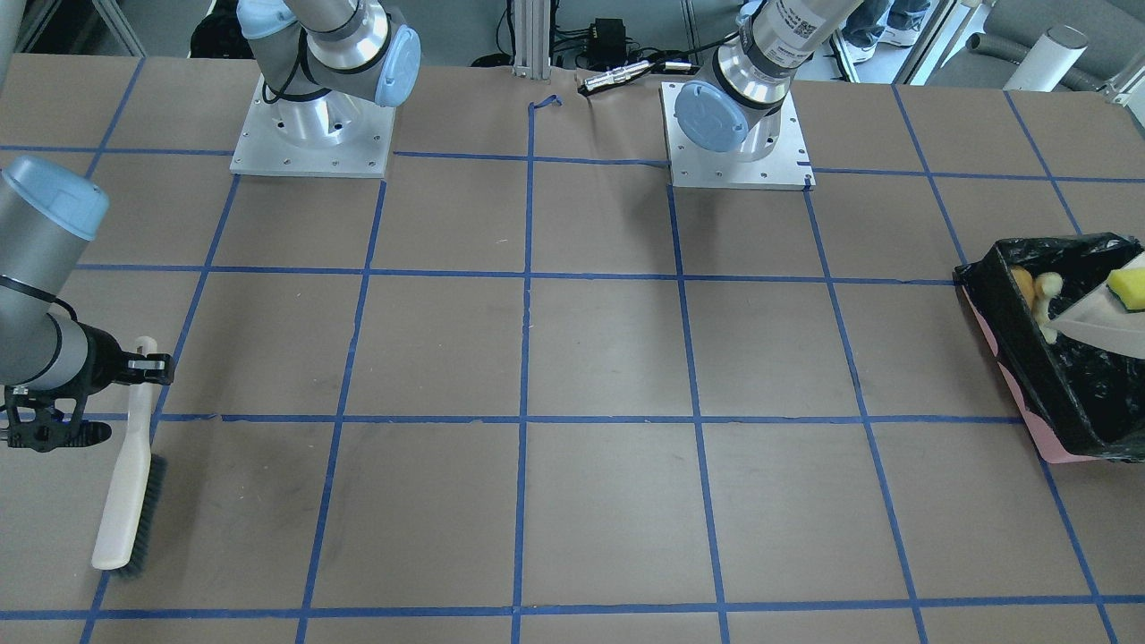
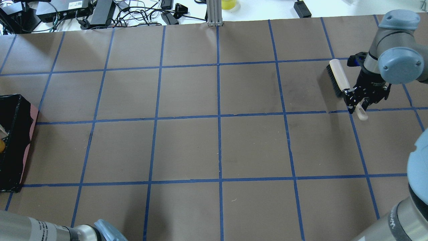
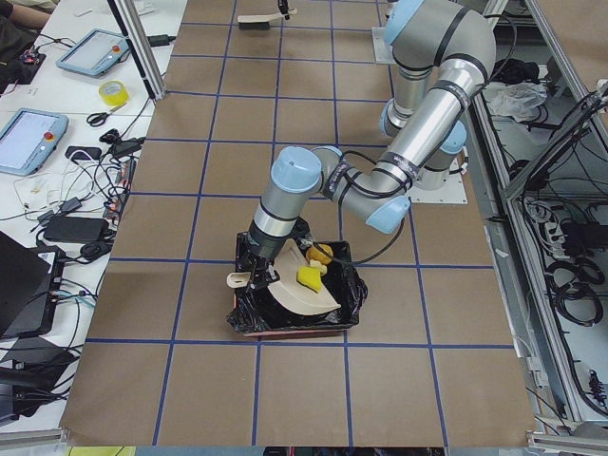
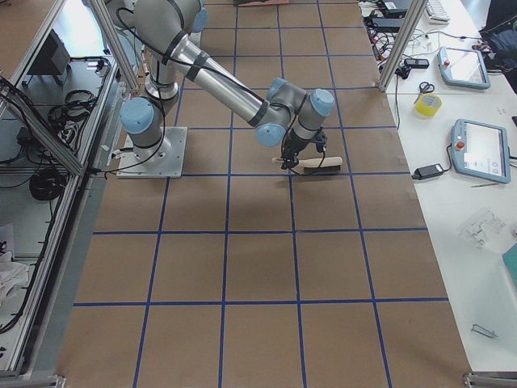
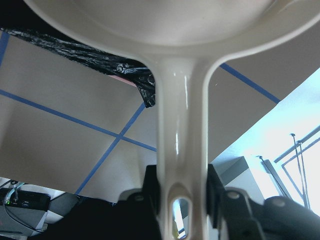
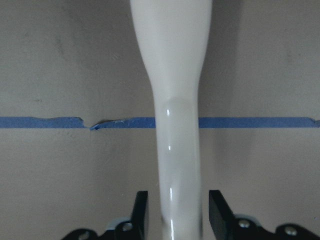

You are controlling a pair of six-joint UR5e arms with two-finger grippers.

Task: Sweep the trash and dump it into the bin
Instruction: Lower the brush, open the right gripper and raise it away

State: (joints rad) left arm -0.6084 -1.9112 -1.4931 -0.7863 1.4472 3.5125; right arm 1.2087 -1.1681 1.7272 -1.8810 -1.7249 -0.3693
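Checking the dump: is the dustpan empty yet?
Not empty. The yellow-green wedge sits on the tilted dustpan over the bin; two pieces lie inside.

Silver tubular arms, pale blue joint caps, black end effector (image 2: 362, 100), square bolted base plates (image 1: 311, 134).

The bin (image 2: 15, 144) is running off the overhead view's left edge, and off the front view's right edge with the dustpan (image 1: 1105, 320). The dustpan is partly hiding the croissant (image 1: 1045, 300) there.
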